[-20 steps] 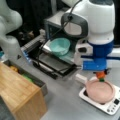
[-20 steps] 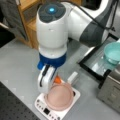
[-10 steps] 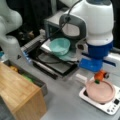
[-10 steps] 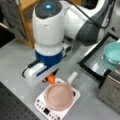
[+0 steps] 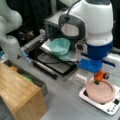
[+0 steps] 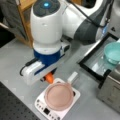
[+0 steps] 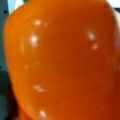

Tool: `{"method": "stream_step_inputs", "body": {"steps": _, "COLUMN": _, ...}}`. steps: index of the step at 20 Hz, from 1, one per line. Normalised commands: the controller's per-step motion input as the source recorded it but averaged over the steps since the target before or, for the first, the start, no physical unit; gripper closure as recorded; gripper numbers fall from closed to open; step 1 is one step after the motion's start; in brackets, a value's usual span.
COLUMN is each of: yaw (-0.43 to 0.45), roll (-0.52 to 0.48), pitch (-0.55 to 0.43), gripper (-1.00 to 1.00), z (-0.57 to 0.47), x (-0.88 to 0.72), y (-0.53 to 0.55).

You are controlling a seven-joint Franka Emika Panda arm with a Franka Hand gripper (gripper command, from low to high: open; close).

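One gripper (image 5: 100, 76) was seen clamped on an orange toy (image 5: 99, 76), held just above the far rim of a pink pan (image 5: 103, 91). Nearly the whole wrist view was filled by the orange toy (image 7: 62, 60). The pan was seated on a white hot plate (image 6: 41, 103). A teal bowl (image 5: 59, 46) was positioned well apart, over a black tray (image 5: 53, 65).

White rounded arm (image 6: 47, 27) with a blue collar, black cable (seemingly clipped on), glowing blue top light.
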Motion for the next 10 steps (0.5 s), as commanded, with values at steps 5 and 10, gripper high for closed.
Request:
{"method": "stream_step_inputs", "body": {"steps": 5, "yaw": -0.141, "roll": -0.035, "pitch": 0.123, "gripper": 1.0, "z": 0.1, "x": 0.17, "y": -0.01}}
{"method": "stream_step_inputs", "body": {"steps": 10, "yaw": -0.098, "roll": 0.169, "pitch": 0.3, "gripper": 1.0, "z": 0.07, "x": 0.05, "y": -0.02}}
